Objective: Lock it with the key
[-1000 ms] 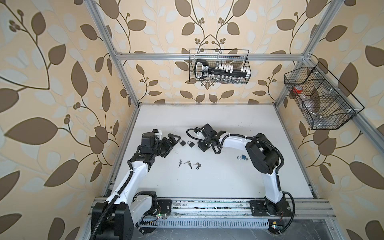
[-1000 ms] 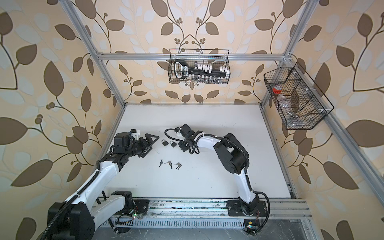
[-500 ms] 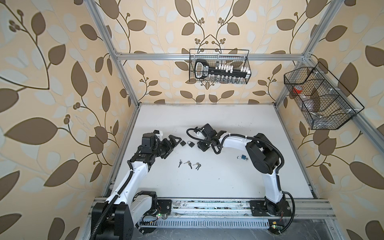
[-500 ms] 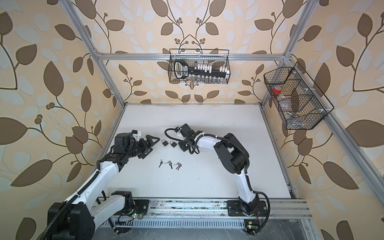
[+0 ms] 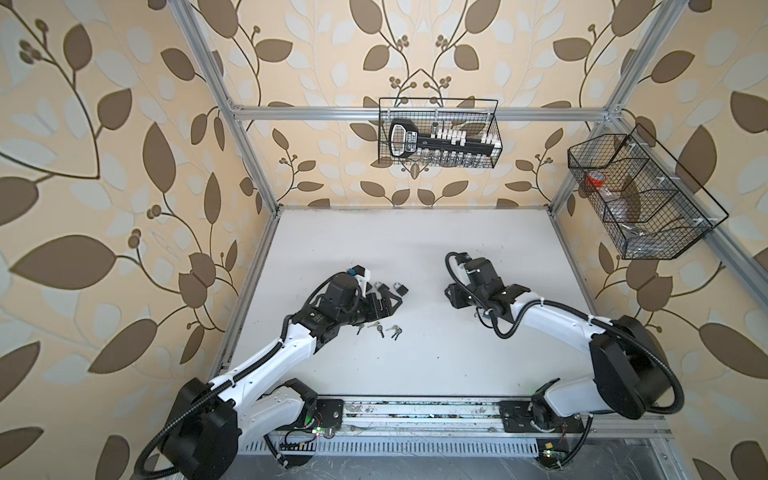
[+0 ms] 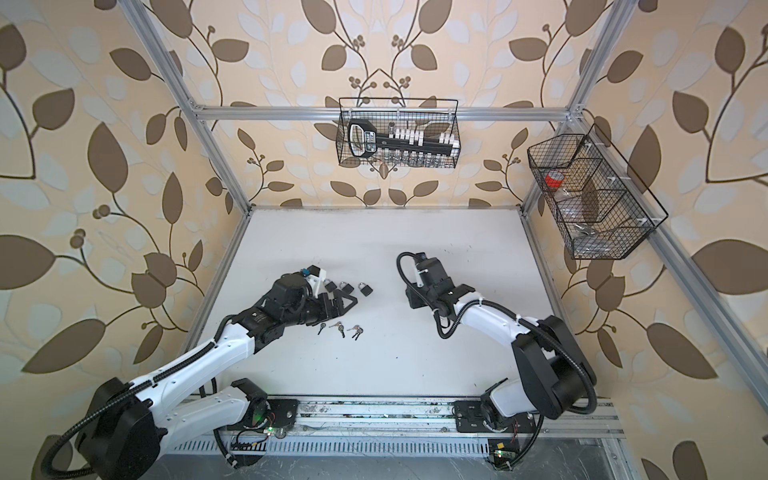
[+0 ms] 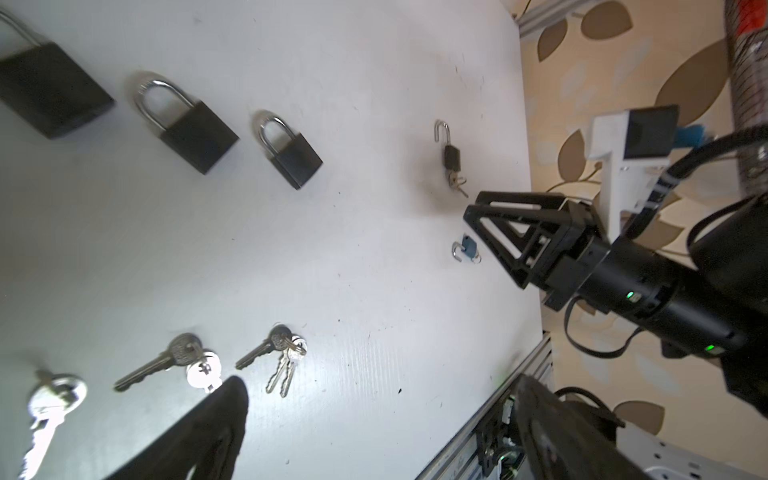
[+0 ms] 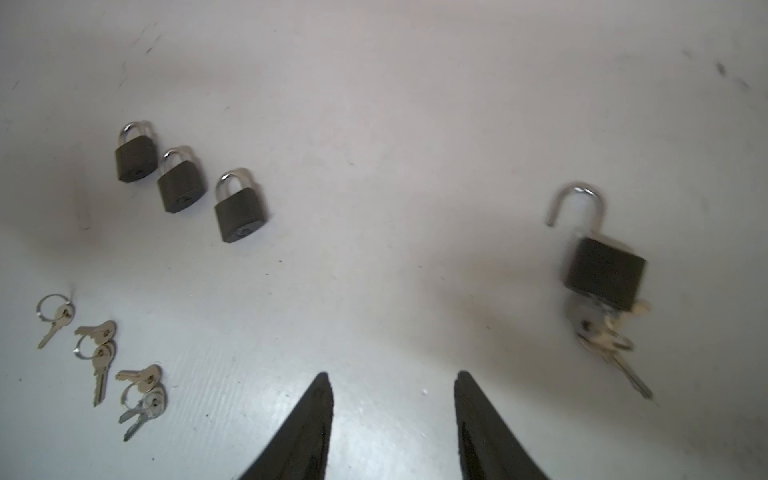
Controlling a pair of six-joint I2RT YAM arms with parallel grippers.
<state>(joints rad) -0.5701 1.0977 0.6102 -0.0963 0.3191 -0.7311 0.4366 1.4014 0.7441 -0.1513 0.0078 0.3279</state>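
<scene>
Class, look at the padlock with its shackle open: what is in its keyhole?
A bunch of keys lies at the base of the open padlock, one apparently inserted. The keyhole and that key's blade are hidden; the view is blurred.

A wire basket [image 5: 440,163] hangs on the back wall and holds a black rack [image 5: 451,142] with white pieces. A second basket [image 5: 652,245] (with dividers) hangs at the right side, with a red roll [image 5: 595,179] inside. The white desk [image 5: 415,249] shows small dark marks.
</scene>
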